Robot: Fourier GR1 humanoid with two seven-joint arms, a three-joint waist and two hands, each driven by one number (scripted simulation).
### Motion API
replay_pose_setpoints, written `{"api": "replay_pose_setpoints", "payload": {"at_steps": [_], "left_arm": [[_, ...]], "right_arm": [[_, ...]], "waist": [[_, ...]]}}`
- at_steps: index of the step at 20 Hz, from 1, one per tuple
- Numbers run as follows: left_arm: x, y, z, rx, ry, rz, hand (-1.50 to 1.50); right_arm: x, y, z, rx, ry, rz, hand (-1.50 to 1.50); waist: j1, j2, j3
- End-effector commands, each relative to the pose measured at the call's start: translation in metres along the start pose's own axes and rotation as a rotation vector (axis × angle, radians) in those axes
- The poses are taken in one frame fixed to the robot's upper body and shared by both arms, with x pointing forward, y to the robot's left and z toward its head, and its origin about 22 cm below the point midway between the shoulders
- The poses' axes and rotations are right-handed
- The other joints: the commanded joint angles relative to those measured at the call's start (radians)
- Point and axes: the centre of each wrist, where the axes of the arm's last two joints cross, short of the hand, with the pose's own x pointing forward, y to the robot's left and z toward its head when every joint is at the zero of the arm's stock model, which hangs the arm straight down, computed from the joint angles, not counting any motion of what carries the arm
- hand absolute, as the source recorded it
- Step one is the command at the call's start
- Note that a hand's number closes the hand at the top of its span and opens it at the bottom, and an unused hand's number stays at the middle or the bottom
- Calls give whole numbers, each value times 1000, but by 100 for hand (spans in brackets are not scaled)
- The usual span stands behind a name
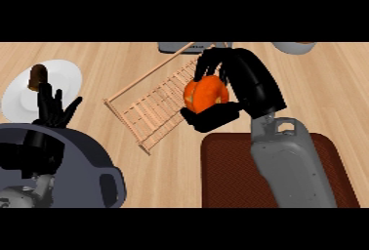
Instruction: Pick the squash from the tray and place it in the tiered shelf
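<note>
An orange squash [204, 93] is held in my right hand [229, 78], whose fingers and thumb curl round it. The hand carries it above the right edge of the wooden slatted tiered shelf [155, 110], which lies diagonally across the counter's middle. The dark brown tray [227, 176] sits at the lower right, partly under my right forearm. My left hand [54, 108] rests at the left with fingers up and straight, holding nothing.
A white plate [25, 93] with a brown item [37, 77] on it lies at the far left. A grey object [176, 47] shows at the top centre and another grey one [294, 47] at the top right. Bare wooden counter [338, 97] lies to the right.
</note>
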Motion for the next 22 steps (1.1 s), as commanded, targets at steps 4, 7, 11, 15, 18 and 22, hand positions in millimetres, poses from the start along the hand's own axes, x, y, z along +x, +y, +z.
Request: {"api": "replay_pose_setpoints", "payload": {"at_steps": [4,7,11,15,18,22], "left_arm": [[-3,2,1,-29,59,5,0],[3,0,8,-10,78,14,0],[4,-5,4,-32,56,-6,0],[-15,-3,-4,-34,69,9,0],[-3,3,-15,-15,61,4,0],[-11,-10,-6,-33,65,9,0]], "right_arm": [[-19,31,-36,-53,-5,-47,150],[-18,29,-48,-49,-42,-34,150],[-13,60,-61,3,-32,61,150],[-30,49,-79,-51,65,-155,150],[-44,70,-80,21,73,-144,-150],[-37,53,-100,26,48,-177,-150]], "waist": [[4,0,0],[1,-2,0],[9,-1,0],[15,4,0],[13,3,0],[6,3,0]]}}
